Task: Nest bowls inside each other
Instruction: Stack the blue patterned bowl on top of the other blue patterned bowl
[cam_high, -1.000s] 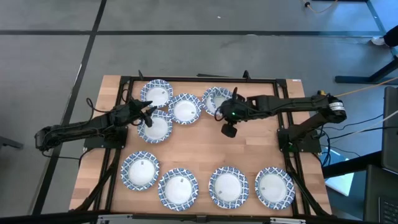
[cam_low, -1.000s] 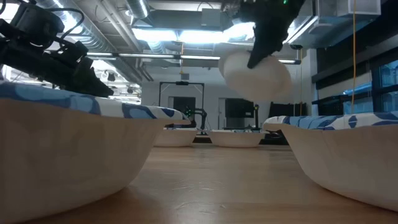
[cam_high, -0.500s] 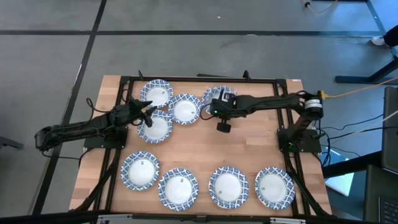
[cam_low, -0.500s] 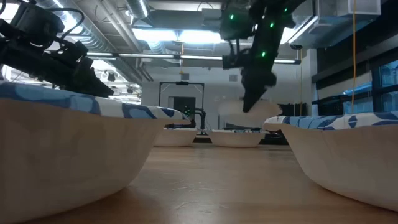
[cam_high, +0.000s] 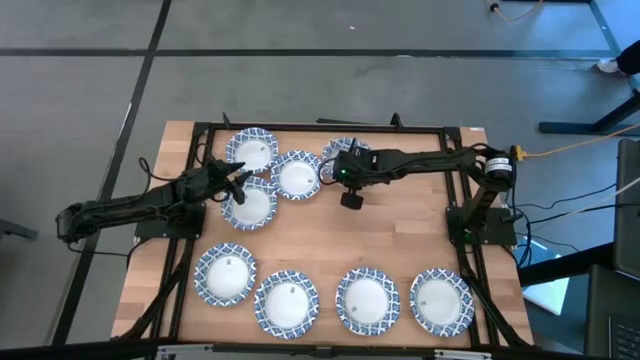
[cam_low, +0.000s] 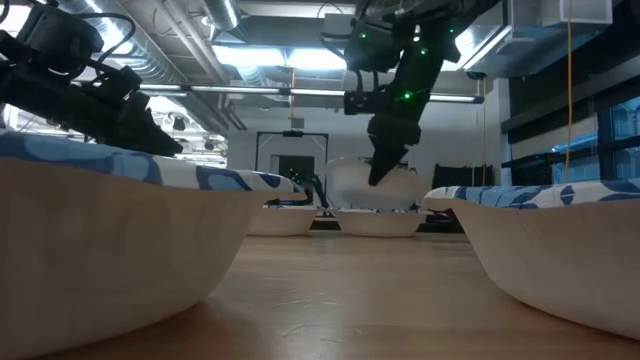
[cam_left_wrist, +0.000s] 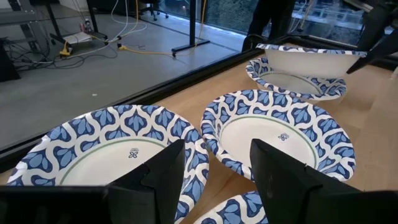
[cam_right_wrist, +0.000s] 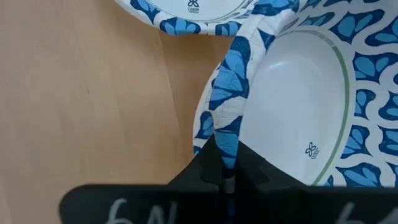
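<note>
Right gripper (cam_right_wrist: 225, 167) fingers pinch rim of held bowl (cam_right_wrist: 292, 106), upper centre of high view, just above resting bowl (cam_left_wrist: 292, 84); drop is straight down. Left gripper (cam_left_wrist: 214, 165) fingers spread, idle upper left.

Setting: robotics lab or industrial test space. A wooden table (cam_high: 400, 250) in a black metal frame (cam_high: 320, 128) stands on a grey concrete floor (cam_high: 300, 80) marked with dark lines. Low view shows an open ceiling with exposed ducts (cam_low: 160, 50) and strip lights (cam_low: 270, 55). Left wrist view shows loose cables (cam_left_wrist: 134, 34) on the floor and a metal stand (cam_left_wrist: 191, 28) beside the table.
</note>
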